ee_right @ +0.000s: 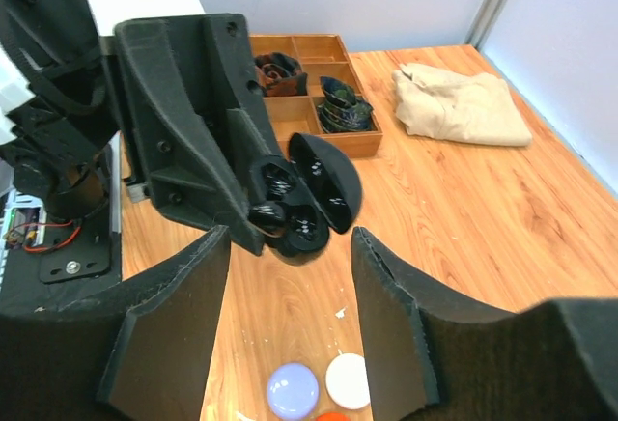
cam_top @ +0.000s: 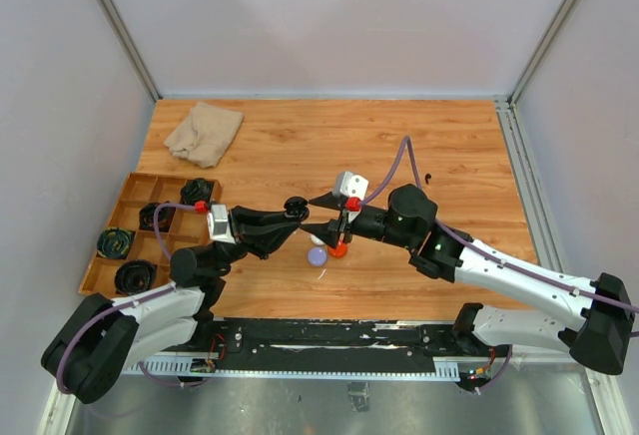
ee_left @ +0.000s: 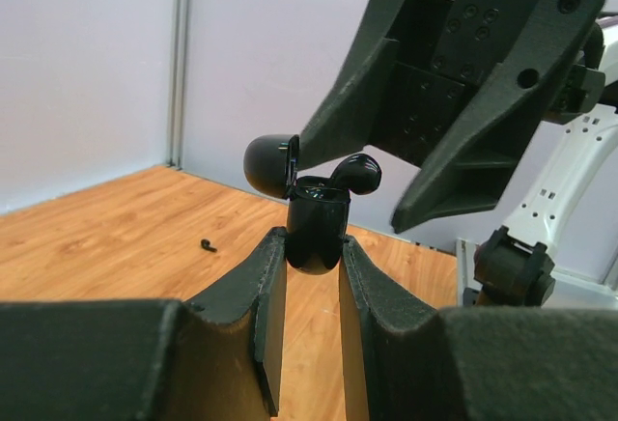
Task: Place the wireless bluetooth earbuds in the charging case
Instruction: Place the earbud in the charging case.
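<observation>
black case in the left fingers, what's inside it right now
One black earbud pokes out of the open charging case, not fully seated. Its stem and the wells' depths are hidden; a second bud cannot be ruled out.

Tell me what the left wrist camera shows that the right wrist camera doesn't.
Only the left wrist view: a loose black earbud lying on the table farther off. Only the right wrist view: the wooden tray, the beige cloth, a lilac puck and a white puck. Both: the open charging case clamped in the left fingers, with an earbud poking out of it.
</observation>
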Robot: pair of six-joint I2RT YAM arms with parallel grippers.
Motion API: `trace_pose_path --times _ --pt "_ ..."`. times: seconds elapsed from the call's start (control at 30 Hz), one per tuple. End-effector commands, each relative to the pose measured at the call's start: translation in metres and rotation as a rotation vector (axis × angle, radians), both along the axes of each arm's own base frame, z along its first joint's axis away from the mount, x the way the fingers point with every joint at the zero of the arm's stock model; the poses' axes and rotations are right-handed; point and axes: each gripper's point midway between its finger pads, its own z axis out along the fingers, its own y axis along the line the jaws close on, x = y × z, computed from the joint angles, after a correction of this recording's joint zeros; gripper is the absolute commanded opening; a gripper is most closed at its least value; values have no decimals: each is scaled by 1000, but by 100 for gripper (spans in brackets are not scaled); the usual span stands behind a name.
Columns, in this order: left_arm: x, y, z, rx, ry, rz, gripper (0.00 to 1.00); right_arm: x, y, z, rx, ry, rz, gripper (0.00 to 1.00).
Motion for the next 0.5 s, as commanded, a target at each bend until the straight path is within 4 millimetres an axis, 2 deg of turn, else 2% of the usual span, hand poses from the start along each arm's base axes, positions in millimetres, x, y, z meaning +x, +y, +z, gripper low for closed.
trace_pose_path --times 0.0,0.2,0.47 --pt "-22 12 35 -88 -190 8 0 5 -5 5 37 9 -57 55" --pt "-21 12 34 -84 -192 14 0 10 -8 8 78 42 -98 58" --pt "-19 13 34 -82 -189 25 0 -4 1 15 125 78 -15 68"
